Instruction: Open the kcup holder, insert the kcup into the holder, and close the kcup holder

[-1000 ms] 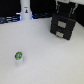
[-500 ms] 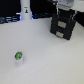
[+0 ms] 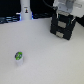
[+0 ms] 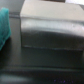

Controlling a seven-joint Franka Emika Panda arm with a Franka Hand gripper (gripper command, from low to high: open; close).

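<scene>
While its jaws are spread open, the gripper (image 3: 64, 11) hangs over the top of the kcup holder (image 3: 63, 26) at about one o'clock in the exterior view. Compared with a second ago, when the white arm stood higher above the black box, it has come down and now covers the box's upper edge. Both stacked drawer fronts of the kcup holder look shut, and the unit has not moved. In the wrist view a blurred grey slab (image 4: 52, 29) fills most of the picture, with a teal-lined jaw (image 4: 5, 25) at one edge; the slab can't be identified with confidence. Well apart from the arm, the kcup (image 3: 19, 57) stands upright on the white table (image 3: 50, 60) at about eight o'clock, green top up, exactly where it stood in the earlier pictures. A tall white bottle-like object (image 3: 25, 11) stands at eleven o'clock against the dark background, also unmoved.
</scene>
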